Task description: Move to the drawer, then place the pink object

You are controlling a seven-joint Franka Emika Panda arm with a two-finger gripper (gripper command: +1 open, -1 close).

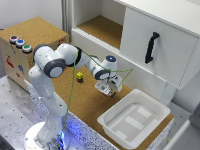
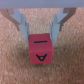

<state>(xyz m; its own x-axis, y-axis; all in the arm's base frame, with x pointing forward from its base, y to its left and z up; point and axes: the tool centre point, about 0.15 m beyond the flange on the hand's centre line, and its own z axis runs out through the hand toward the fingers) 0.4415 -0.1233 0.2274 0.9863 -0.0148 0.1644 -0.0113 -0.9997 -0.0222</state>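
The end effector (image 1: 108,88) is seen low over the cork-topped bench (image 1: 85,107), its two fingers (image 2: 19,21) spread to either side of the pink object (image 2: 39,49); whether the pads are pressed against the block or merely flank it cannot be told from the wrist view. The pink object is shown as a small reddish-pink cube marked with a dark bar on its upper face and a letter A on the side turned to the camera. The drawer (image 1: 161,118), a wide, shallow white tray with raised floor panels, lies toward the exterior view's lower right of the end effector, near but apart, its long axis running diagonally
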